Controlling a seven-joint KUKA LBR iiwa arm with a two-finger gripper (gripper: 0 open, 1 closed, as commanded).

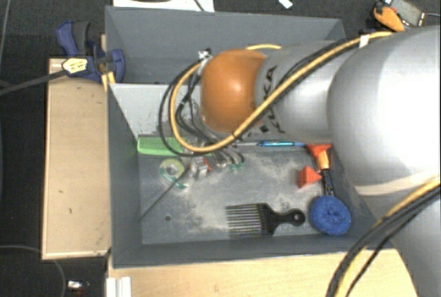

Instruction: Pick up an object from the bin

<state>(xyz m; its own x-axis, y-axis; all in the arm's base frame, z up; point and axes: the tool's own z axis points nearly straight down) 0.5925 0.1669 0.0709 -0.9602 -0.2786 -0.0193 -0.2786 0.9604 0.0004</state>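
Note:
My gripper [210, 162] hangs low over the bin's left middle, mostly hidden under the arm's orange cover. Just left of it lies a small clear round thing with a greenish tint [171, 170]. A flat green block [153, 145] rests against the left wall, slightly above and left of the gripper. A thin blue pen [281, 145] lies to its right, partly under the arm.
A black wide-tooth comb [265, 220] lies near the front wall. A blue fuzzy ball [331, 215] sits at the front right, with an orange-red tool [313, 166] above it. The arm covers the bin's right and back.

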